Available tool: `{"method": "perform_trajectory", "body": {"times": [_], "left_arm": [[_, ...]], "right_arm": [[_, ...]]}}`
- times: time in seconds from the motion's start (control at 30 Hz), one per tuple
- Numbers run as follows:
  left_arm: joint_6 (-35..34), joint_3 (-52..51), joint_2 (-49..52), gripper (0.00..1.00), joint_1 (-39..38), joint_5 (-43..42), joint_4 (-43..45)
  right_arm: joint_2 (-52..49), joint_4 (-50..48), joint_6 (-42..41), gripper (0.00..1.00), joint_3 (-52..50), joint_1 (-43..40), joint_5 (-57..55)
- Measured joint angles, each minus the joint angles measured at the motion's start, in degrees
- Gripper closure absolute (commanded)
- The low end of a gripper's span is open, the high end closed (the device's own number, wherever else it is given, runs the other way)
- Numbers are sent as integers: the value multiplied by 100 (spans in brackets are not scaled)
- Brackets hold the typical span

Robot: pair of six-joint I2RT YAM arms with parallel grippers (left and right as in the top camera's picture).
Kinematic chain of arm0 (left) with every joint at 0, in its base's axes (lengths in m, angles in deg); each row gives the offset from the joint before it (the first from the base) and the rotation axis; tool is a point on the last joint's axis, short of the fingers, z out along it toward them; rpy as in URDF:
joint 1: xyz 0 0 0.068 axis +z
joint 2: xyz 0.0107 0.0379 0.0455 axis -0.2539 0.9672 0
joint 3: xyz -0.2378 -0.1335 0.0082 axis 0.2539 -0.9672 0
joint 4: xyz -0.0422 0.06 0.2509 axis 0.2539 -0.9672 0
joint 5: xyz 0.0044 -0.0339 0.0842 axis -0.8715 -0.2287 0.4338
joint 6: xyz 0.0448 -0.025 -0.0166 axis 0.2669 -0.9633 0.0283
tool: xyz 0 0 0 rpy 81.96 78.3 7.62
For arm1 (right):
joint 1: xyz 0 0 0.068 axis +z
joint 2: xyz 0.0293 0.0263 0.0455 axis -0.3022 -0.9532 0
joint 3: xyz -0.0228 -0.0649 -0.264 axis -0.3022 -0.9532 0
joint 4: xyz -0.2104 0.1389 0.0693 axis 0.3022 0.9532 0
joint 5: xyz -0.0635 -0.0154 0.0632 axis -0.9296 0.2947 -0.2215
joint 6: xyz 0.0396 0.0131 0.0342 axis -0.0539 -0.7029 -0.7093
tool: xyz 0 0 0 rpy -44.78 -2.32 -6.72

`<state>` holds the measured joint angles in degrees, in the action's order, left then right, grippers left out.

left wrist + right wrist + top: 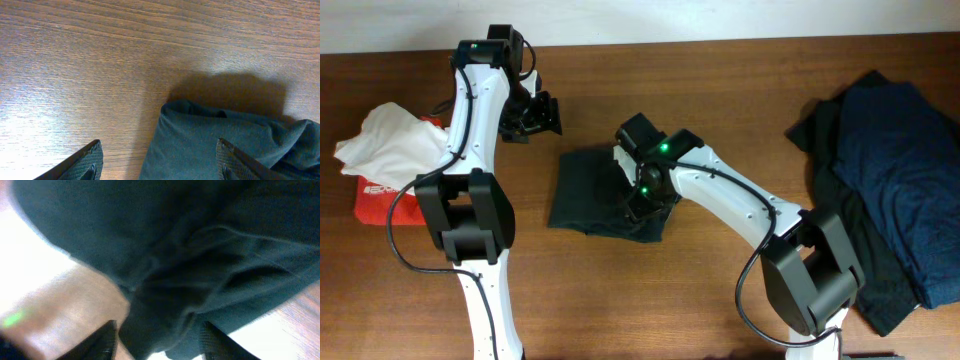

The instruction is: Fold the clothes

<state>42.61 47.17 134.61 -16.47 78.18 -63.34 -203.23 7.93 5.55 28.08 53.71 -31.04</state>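
Observation:
A dark green garment [590, 195] lies folded on the wooden table at centre. My left gripper [538, 115] is open and empty, just above and beyond the garment's far left corner. In the left wrist view its fingers [160, 162] straddle that corner [200, 145] without touching it. My right gripper [645, 195] is just above the garment's right edge. In the right wrist view its fingers [160, 342] are apart, with a bunched fold of the dark fabric [165, 280] between them.
A pile of dark blue clothes [880, 170] lies at the right side of the table. A white cloth [395, 140] lies on a red bag [380, 200] at the left edge. Bare wood [620, 290] lies in front of the garment.

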Motion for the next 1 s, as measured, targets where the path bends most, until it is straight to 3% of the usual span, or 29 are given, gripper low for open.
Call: {"method": "perform_trajectory", "body": {"times": [0.17, 0.53, 0.73, 0.77, 0.8, 0.87, 1.0], "left_arm": [[0, 0, 0, 28, 2, 0, -33], [0, 0, 0, 28, 2, 0, -46], [0, 0, 0, 28, 2, 0, -48], [0, 0, 0, 28, 2, 0, -50], [0, 0, 0, 28, 2, 0, -57], [0, 0, 0, 28, 2, 0, -79], [0, 0, 0, 28, 0, -2, -96]], "right_arm": [[-4, 192, -417, 96, 0, -48, -391], [-4, 1276, -728, 96, 2, -929, 1296], [-4, 1368, -750, 96, 2, -1268, 1440], [-4, 1379, -748, 91, 2, -1246, 1438], [-4, 1397, -750, 73, 2, -1196, 1427], [-4, 1464, -778, 57, 2, -1075, 1362], [-4, 1694, -852, 53, 0, -839, 938]]}}
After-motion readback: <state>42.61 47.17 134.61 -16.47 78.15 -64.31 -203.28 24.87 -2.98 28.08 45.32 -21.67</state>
